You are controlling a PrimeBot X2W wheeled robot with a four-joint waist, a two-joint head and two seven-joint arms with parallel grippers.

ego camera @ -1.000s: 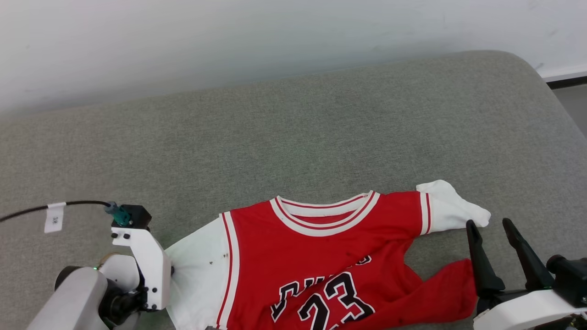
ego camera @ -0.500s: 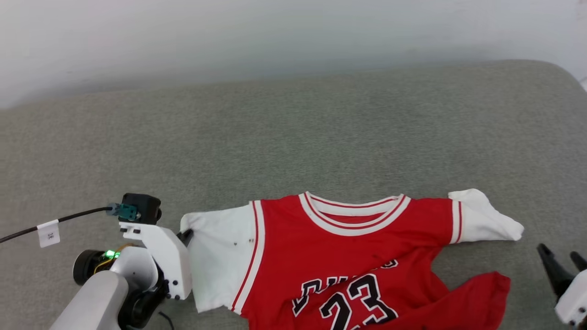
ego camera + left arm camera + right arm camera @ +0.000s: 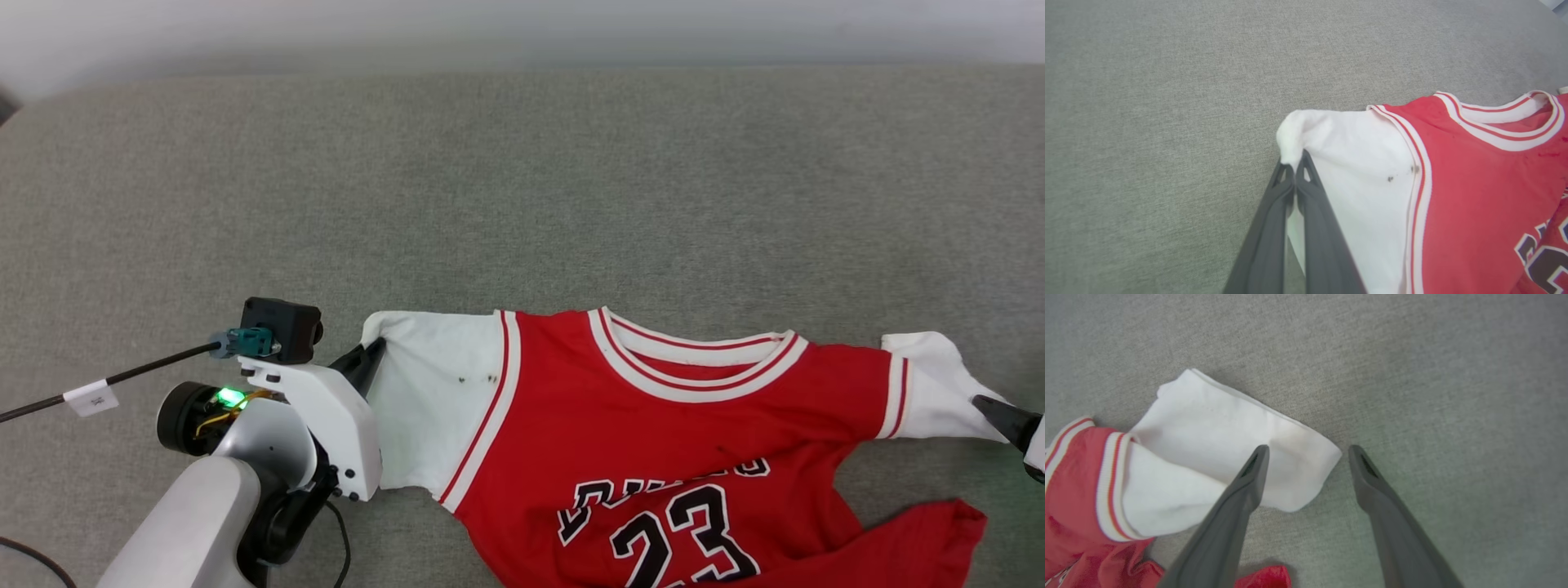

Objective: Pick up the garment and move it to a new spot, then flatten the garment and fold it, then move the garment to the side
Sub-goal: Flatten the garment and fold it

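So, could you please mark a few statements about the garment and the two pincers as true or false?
1. The left pincer is shut on a white sleeve of the garment. True.
2. The right pincer is clamped on the other sleeve. False: its jaws stand open, with one finger over the sleeve's end.
3. The garment is folded into a neat stack. False: it lies spread out, chest lettering up, with its lower part rumpled on the robot's right.
4. The garment lies on a grey fabric surface. True.
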